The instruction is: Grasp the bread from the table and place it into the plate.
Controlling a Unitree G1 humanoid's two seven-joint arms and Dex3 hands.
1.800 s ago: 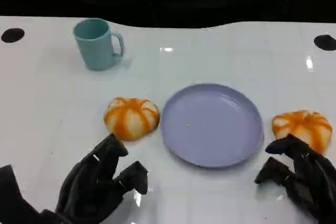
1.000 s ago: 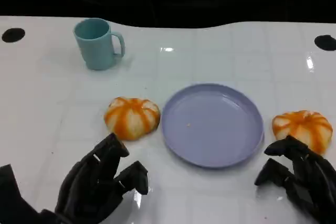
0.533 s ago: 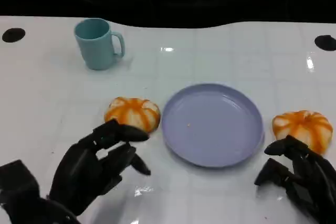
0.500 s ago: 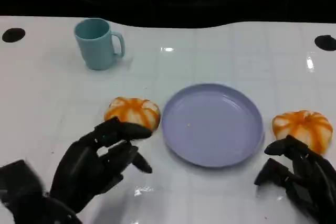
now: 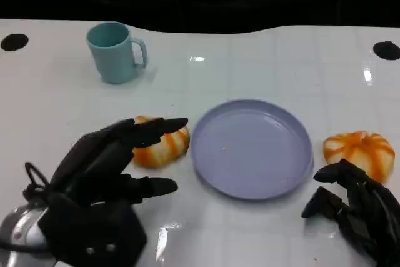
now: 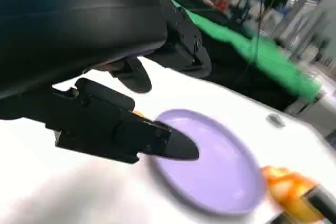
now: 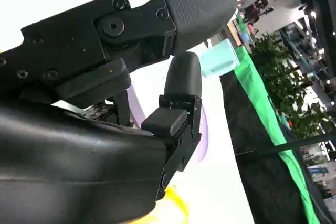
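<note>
Hovering over the left bread (image 5: 161,144) — left hand (image 5: 109,166) spread, empty; right hand (image 5: 355,212) half-curled (holding nothing).

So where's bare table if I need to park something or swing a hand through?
Bare table lies between the teal mug and the purple plate, and right of the mug. It is crowded near the left bread under the left hand, and the right bread by the right hand.
</note>
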